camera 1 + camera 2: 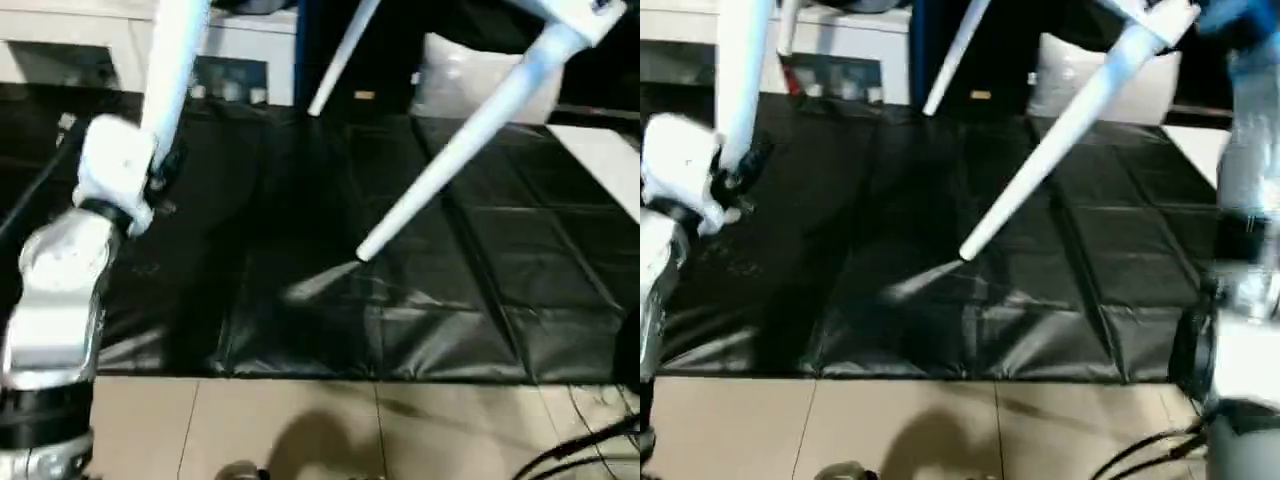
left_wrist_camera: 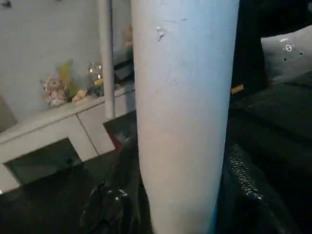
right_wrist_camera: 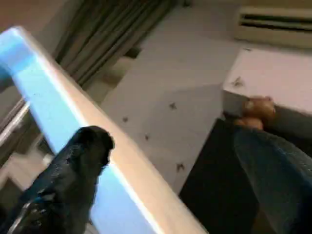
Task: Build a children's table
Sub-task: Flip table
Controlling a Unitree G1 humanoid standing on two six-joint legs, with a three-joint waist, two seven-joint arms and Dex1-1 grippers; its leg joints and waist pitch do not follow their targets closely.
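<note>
Clearly, left end effector (image 1: 160, 180) grips white leg (image 1: 175, 70) btwn fingers.

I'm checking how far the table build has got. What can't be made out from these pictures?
- Tabletop: cut off by the top edge of the eye views; whether the slanting leg is seated in a socket cannot be told.
- Left hand's grip: in the left wrist view the near leg hides it.
- Far leg: upper end cut off.
</note>
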